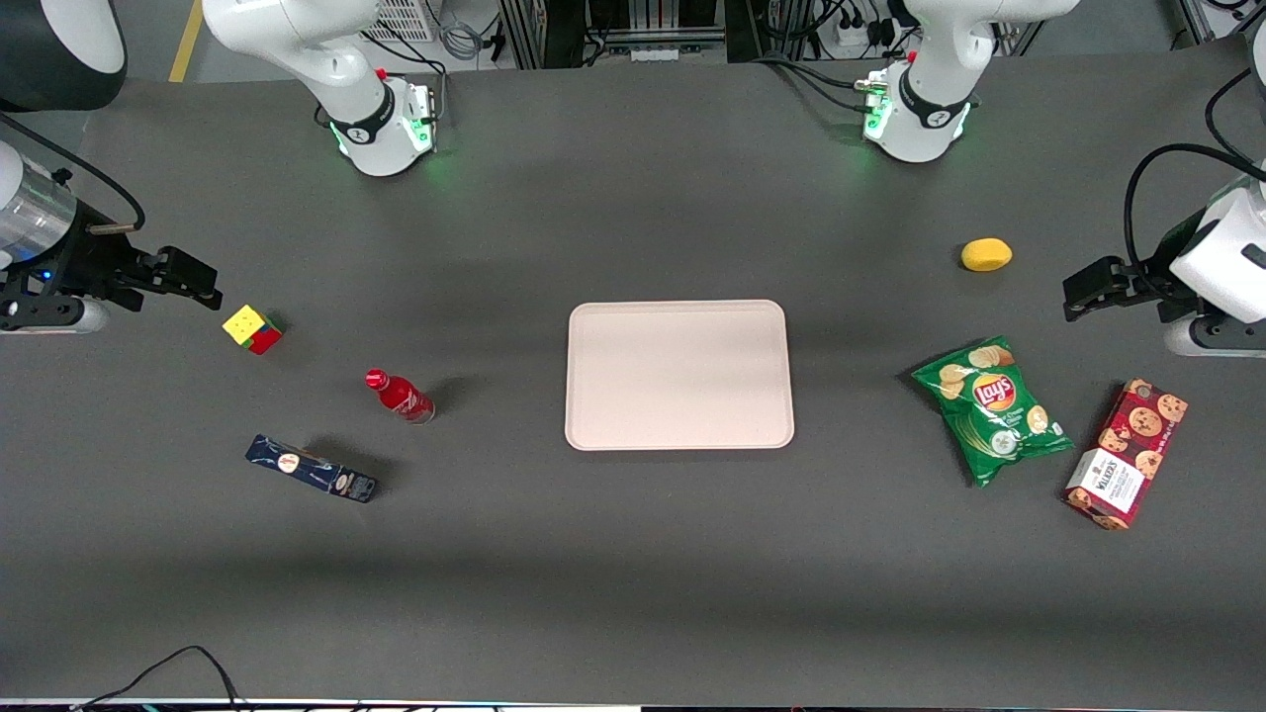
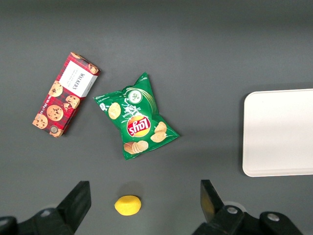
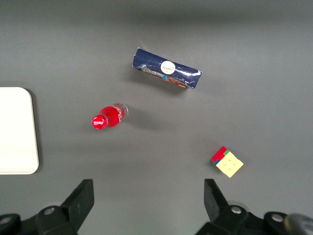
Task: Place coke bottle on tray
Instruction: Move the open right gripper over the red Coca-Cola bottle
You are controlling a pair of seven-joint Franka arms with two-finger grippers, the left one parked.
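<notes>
Coke bottle (image 1: 401,397) well apart from tray (image 1: 678,436) edge, spread-fingered tool (image 1: 203,290) beside cube (image 1: 251,328)

The front view looks steeply down on the whole counter (image 1: 633,574) from high up, facing both arm bases. The right wrist view looks straight down from well above the working arm's end, its claw (image 3: 149,200) spread wide at the frame edge; it shares the coke bottle (image 3: 108,117), cube (image 3: 227,161) and blue box (image 3: 166,74) with the front view. The left wrist view looks down on the parked arm's end. All three catch the tray (image 1: 679,376)
</notes>
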